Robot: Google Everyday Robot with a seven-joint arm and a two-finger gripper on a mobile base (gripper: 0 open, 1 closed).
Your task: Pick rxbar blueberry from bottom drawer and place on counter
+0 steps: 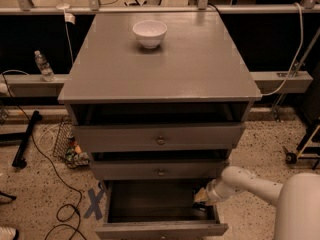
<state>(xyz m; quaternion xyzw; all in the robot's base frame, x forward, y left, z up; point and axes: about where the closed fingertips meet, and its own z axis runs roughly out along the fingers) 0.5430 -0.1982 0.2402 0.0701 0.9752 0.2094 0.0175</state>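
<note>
The bottom drawer (160, 229) is pulled out, and its dark inside shows below two shallower drawers. My gripper (201, 198) reaches from the right into the drawer's right side, on the end of the white arm (250, 183). The rxbar blueberry does not show; the drawer's right corner under the gripper is dark and partly covered. The counter (165, 74) is the flat grey top of the cabinet, well above the gripper.
A white bowl (149, 33) stands at the back of the counter. The middle drawer (160, 171) and top drawer (160, 139) are slightly open above the gripper. Left of the cabinet are a wire basket (70, 149), floor cables and blue tape (94, 204). A water bottle (44, 65) stands on the left ledge.
</note>
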